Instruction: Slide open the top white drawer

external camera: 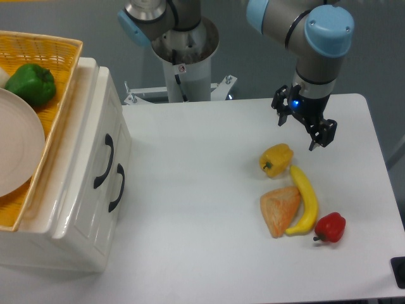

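From the fixed camera, the end effector (305,125) is seen open and empty above the desk (202,190), well apart from the top drawer (95,136) at the left, which is shut. The lower handle (116,187) could be grabbed by mistake, since it sits just beside the top handle (104,161). A basket (60,69) on the cabinet holds a plate (16,152) and a green pepper (31,83).

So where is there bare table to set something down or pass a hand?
The widest bare stretch of the table lies between the cabinet's drawer fronts and the food. The near edge is bare too. It is crowded right of centre: yellow pepper, banana, orange wedge and red pepper, with the pincer just above.
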`<state>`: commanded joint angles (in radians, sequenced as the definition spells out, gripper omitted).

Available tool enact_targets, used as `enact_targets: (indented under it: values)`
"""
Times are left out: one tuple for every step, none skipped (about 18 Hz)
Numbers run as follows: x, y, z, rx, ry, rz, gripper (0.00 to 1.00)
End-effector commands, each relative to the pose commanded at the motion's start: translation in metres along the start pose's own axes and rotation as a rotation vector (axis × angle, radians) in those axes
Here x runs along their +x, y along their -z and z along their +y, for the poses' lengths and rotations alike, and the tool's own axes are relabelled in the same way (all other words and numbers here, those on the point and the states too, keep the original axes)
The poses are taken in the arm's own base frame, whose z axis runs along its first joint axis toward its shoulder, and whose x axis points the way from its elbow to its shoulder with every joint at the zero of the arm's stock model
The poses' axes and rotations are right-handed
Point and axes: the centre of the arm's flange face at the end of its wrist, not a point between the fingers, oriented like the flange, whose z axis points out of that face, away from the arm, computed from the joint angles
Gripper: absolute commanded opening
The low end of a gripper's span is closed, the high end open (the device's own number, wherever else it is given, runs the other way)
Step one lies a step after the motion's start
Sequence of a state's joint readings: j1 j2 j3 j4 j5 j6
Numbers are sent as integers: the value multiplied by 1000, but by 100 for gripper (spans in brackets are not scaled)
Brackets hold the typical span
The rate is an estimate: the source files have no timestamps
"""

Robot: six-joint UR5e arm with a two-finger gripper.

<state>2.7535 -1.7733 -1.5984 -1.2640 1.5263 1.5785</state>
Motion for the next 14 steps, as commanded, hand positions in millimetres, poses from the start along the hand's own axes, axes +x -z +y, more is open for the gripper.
enact_targets:
  values:
    - [0, 0, 0, 0, -6, -2, 100]
    - [0, 1, 0, 0, -8, -3, 100]
    - [0, 1, 0, 0, -2, -2, 100]
    - [0, 1, 0, 0, 0, -2, 100]
    - [0, 1, 0, 0, -2, 0, 100]
    - [1, 0, -1, -1, -3, 2, 100]
    - [3, -3, -5, -1, -9, 6, 100]
    - [4, -6, -8, 1, -12, 13, 100]
    - [5, -9, -8, 6, -10, 20, 100]
    - [6, -12, -8, 6, -3, 27, 100]
    - [7, -14, -8, 4, 18, 30, 100]
    - [7, -15, -9, -1, 55, 31, 100]
    - [7, -16, -10, 1, 87, 33, 100]
    - [7, -16, -11, 4, 100, 33, 100]
